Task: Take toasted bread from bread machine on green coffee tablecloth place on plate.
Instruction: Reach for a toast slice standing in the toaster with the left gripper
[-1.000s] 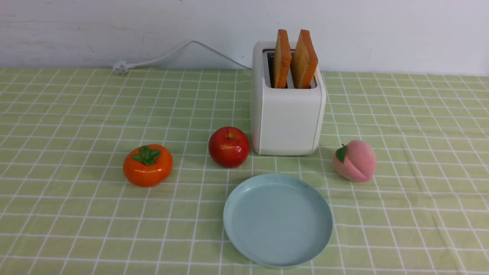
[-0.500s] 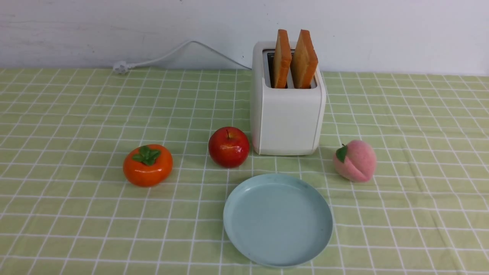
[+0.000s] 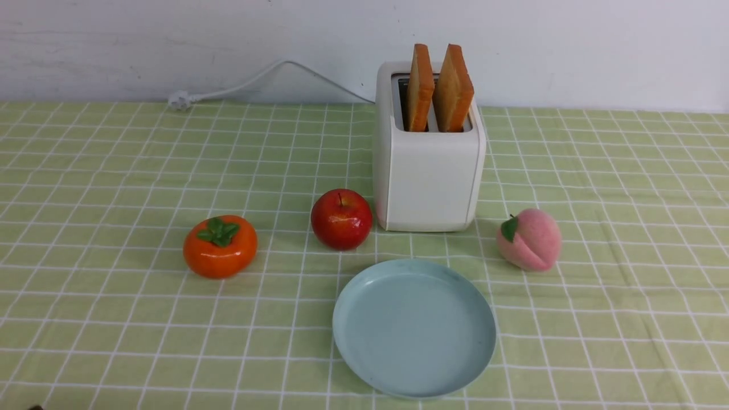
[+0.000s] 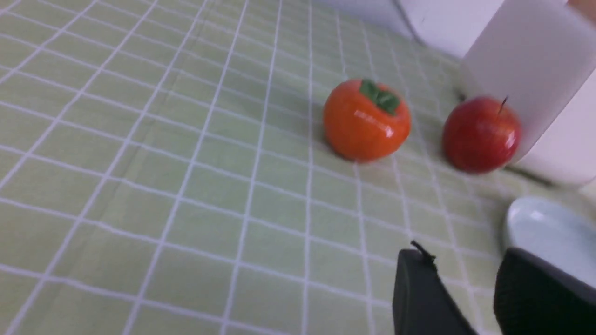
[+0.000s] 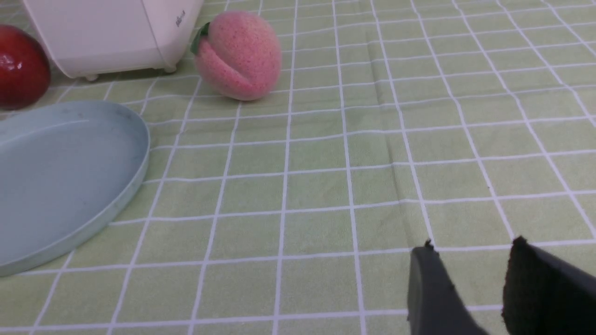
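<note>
Bread machine point(image 3: 428, 171) stands at the tabletop's rear on the green coffee tablecloth point(image 3: 114, 171). Toasted bread point(image 3: 420, 88): two slices upright in its slots, tan faces, darker crusts, upper halves protruding. Plate point(image 3: 414, 327) lies just in front. Apple point(image 3: 341, 219) sits just beside the machine's left corner, persimmon point(image 3: 220, 246) farther left, peach point(image 3: 528, 239) to the right. My left pincer point(image 4: 461, 260) and right pincer point(image 5: 472, 246) are both parted, holding nothing.
</note>
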Controlling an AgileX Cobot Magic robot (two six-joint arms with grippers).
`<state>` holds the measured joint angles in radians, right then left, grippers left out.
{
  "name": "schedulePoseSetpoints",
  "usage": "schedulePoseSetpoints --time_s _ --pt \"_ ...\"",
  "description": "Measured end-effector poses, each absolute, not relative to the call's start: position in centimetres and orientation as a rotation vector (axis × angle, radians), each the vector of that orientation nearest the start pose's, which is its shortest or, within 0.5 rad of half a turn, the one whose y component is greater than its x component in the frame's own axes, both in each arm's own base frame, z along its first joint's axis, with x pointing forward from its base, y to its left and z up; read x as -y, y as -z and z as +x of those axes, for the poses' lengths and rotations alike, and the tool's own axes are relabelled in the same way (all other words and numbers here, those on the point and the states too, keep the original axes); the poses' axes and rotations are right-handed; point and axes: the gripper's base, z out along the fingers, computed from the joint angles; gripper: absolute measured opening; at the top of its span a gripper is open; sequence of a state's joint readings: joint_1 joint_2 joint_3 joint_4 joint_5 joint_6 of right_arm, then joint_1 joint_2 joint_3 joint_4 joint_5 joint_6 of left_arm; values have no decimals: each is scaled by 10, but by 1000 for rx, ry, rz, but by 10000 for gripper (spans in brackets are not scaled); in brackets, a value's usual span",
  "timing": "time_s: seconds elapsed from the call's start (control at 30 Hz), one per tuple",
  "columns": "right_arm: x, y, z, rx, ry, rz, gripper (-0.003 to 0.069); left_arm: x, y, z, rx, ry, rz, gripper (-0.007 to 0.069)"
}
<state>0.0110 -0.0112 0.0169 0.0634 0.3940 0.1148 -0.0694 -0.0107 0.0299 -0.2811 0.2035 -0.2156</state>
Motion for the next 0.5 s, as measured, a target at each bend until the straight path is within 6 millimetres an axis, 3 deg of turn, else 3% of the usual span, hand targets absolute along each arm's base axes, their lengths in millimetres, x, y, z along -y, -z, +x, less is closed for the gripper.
schedulePoseSetpoints --time_s 0.23,0.5 --pt "-3 -173 52 -1880 -149 136 239 5 -202 57 -1450 728 -579 237" --pt "-3 -173 52 -1879 -143 132 239 1 -208 56 -1341 837 -707 231"
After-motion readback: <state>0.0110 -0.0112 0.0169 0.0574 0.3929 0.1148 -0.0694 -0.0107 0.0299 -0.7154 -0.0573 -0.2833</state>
